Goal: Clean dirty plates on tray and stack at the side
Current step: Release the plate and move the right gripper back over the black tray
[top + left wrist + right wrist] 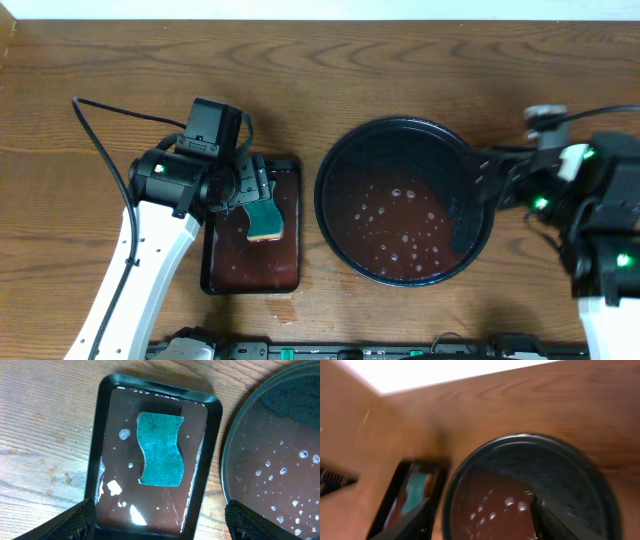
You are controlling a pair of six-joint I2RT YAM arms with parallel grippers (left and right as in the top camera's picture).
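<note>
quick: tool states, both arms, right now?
left tool: open, empty, above the sponge in the small tray.
right tool: open, empty, over the round black tray.

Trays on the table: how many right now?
2. In the overhead view, the round black tray sits right of centre; the rectangular tray, holding the sponge, lies left of it. None seem hidden.

The left arm [150,262] is wearing a white shell over black joints, a thin black cable [95,135] trailing off it; the right arm [605,200] is showing small green lights [541,204].
</note>
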